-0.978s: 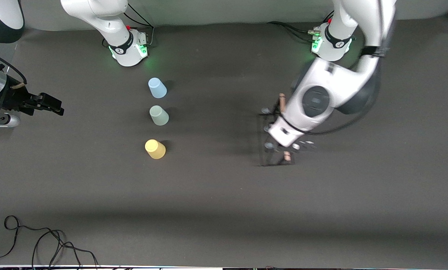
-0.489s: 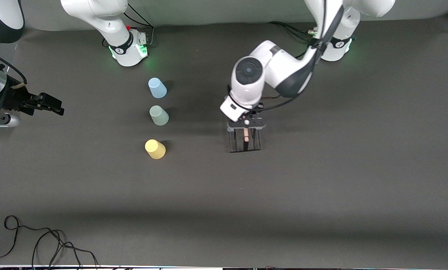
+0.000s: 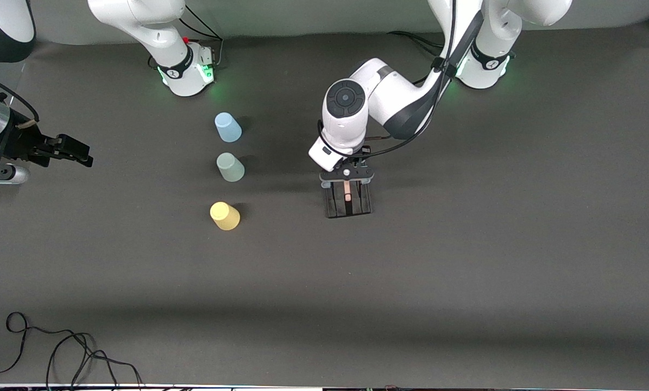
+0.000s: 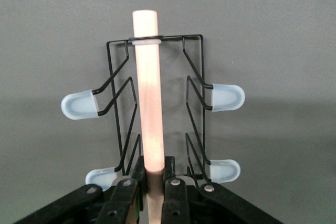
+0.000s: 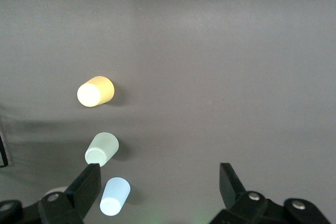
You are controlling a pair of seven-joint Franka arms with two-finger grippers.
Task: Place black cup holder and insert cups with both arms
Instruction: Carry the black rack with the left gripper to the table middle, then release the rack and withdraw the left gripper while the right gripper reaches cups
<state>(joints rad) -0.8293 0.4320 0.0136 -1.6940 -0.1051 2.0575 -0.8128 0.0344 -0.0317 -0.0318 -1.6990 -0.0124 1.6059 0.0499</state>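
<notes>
So the table (image 3: 465,271) is this big dark grey mat, and the two white arms come in from the top edge of the front view with their bases glowing green. The left arm (image 3: 389,98) is the busy one, folded over toward the middle of the table with its left gripper (image 3: 346,175) clamped tight on the light wooden rod handle (image 4: 148,98) of the black cup holder (image 3: 348,201). In the left wrist view the two black fingers (image 4: 126,192) pinch the rod right at its near end, and the wire frame runs away from them, with bluish capped prongs (image 4: 79,105) sticking out on both sides; four caps show there. From the front camera the rack sits around the middle of the table, a fair way toward the left arm's end from the cups; can't tell if its base is actually touching the mat. The right arm (image 3: 156,38) is just waiting, its right gripper (image 5: 157,182) up in the air with fingers spread wide apart and nothing between them, looking down on the cups. Those three stand in a row, all apart from each other: the light blue cup (image 3: 227,127) closest to the bases, the pale green cup (image 3: 230,166) in the middle, and the yellow cup (image 3: 225,215) nearest the front camera.
</notes>
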